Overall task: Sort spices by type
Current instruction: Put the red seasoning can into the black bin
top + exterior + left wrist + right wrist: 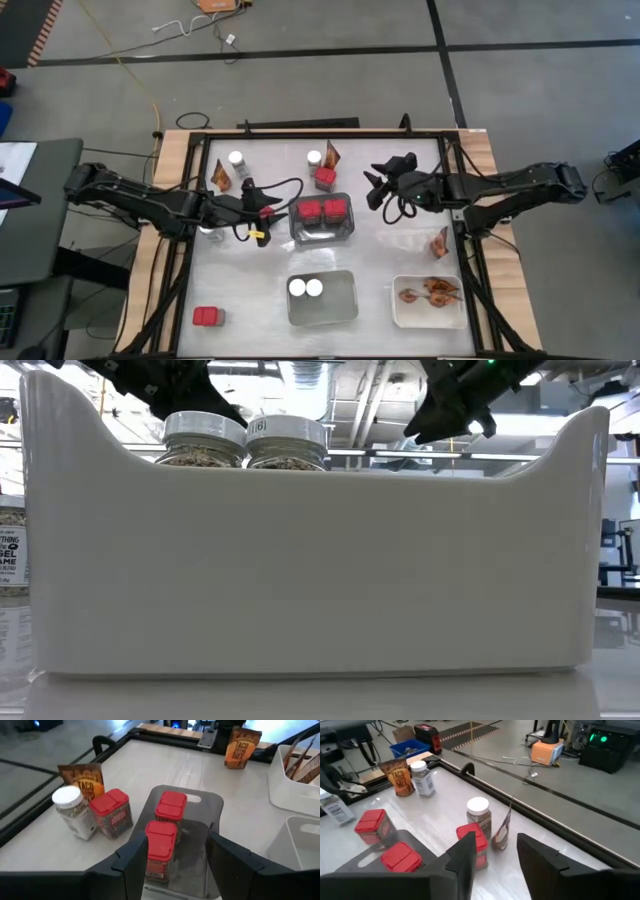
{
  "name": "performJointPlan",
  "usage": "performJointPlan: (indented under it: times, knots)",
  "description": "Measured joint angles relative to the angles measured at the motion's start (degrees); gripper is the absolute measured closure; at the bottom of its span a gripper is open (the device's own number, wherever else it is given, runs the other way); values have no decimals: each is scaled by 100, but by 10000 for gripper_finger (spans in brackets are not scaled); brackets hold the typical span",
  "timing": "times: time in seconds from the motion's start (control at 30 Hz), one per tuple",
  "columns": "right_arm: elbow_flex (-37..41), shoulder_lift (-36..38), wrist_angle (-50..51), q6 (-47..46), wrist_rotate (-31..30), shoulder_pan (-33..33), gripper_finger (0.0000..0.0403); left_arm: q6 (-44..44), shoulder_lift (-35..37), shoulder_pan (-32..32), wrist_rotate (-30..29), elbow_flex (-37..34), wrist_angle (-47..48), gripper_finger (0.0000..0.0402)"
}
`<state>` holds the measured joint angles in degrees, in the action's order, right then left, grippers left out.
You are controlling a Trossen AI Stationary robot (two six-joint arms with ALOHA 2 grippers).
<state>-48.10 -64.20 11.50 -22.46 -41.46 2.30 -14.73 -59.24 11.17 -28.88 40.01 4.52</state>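
1. High view: the left end effector (268,205) hangs at the edge of the grey tray (322,236), where two red containers (321,210) are grouped by type.
2. Its fingers stand apart, holding nothing; one red container (161,851) in the tray stands directly ahead.
3. The right end effector (378,187) hovers open and empty; an unsorted red container (474,846), jar (479,816) and packet (502,832) stand just ahead.

We see bright red boxy containers (322,210) in a grey tray (322,233), and clear jars (306,288) with white lids over speckled brownish contents. We see orange-brown packets (430,292) lettered in pale print, some lying in a white tray (400,314). The table (250,280) we see is pale whitish-grey, framed in black with light wood at its edges.
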Motion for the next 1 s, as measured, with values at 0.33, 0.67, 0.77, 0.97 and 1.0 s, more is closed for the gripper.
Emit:
performJointPlan:
  times: [0.33, 0.67, 0.77, 0.97, 1.0]
  knots:
    - [0, 0, 13, -17, 110, 125, 90, -329, 0, -1, -16, 0, 252, 212]
    - [0, 0, 108, -586, 116, 207, 8, -183, 0, -1, -39, 0, 255, 212]
    - [0, 0, 114, -611, 102, 75, 15, -224, 0, 1, -37, 0, 255, 212]
    - [-2, -444, -936, -122, 968, -535, 21, -107, 1, 1, -128, -55, 119, 212]
    - [-16, -633, -1324, 21, 1433, -681, 22, -90, 19, 1, -209, -110, 58, 212]
